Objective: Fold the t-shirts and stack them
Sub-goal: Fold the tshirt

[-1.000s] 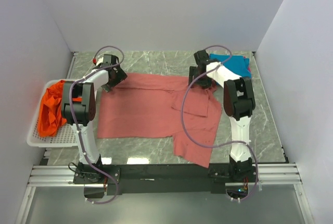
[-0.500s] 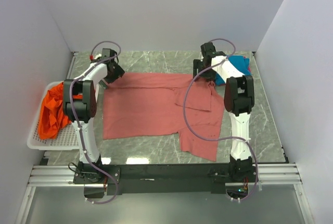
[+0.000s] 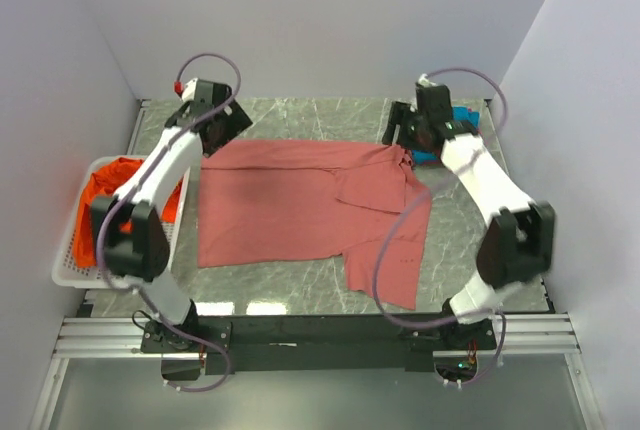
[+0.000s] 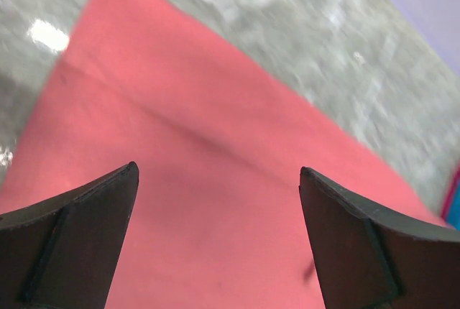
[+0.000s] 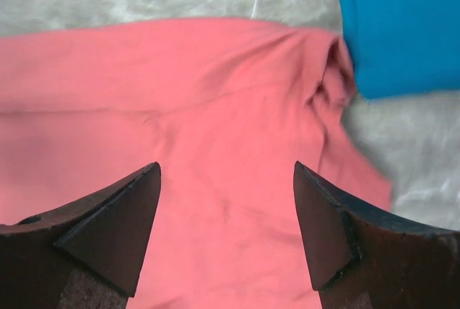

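Both released, left tool (image 4: 215, 172) and right tool (image 5: 226, 169) hover at the 12 o'clock edge of the salmon shirt (image 3: 290, 200). Uneven pinches risk bunching it.

Open tabletop (image 3: 285, 285) before salmon-red shirt (image 3: 280, 205)

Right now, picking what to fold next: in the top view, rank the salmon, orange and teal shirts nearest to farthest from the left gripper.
1. Salmon shirt, under the left gripper.
2. Orange shirt, in the basket, left.
3. Teal shirt, far right.
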Controlling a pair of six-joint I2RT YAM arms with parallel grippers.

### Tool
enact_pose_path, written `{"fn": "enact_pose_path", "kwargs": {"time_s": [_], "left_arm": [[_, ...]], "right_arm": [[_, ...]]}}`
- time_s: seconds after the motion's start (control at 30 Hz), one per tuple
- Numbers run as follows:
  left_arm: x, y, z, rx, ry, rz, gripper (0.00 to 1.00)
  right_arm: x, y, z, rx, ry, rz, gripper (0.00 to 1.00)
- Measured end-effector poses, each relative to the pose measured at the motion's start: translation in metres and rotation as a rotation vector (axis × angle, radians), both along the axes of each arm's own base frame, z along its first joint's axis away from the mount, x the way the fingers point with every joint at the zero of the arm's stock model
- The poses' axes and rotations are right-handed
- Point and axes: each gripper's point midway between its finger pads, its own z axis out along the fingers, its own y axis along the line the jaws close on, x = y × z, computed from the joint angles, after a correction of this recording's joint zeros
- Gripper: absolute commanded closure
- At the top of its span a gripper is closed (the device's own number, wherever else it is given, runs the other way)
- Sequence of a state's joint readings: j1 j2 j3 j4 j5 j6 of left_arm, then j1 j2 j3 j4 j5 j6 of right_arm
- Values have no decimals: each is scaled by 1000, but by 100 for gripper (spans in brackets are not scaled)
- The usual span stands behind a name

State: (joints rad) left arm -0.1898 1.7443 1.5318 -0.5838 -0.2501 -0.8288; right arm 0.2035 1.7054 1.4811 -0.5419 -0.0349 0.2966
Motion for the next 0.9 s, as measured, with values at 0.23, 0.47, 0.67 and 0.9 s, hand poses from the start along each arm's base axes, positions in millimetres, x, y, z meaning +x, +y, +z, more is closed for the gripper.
{"fn": "enact_pose_path", "kwargs": {"time_s": [0.23,0.47,0.67,0.9], "left_arm": [[-119,-27,-26,-62,63,-73,1],[-249,-8,-115,-143,277,49,0],[-275,16,-129,-144,316,265,0],[-278,28,-137,-149,314,412,7]], "right_arm": [[-80,-5,-3,173,-82,-111,18],[-131,-14,-49,213,-13,-176,18],[-141,-15,-48,232,-44,-184,18],[-142,-14,-49,238,-41,-174,18]]}}
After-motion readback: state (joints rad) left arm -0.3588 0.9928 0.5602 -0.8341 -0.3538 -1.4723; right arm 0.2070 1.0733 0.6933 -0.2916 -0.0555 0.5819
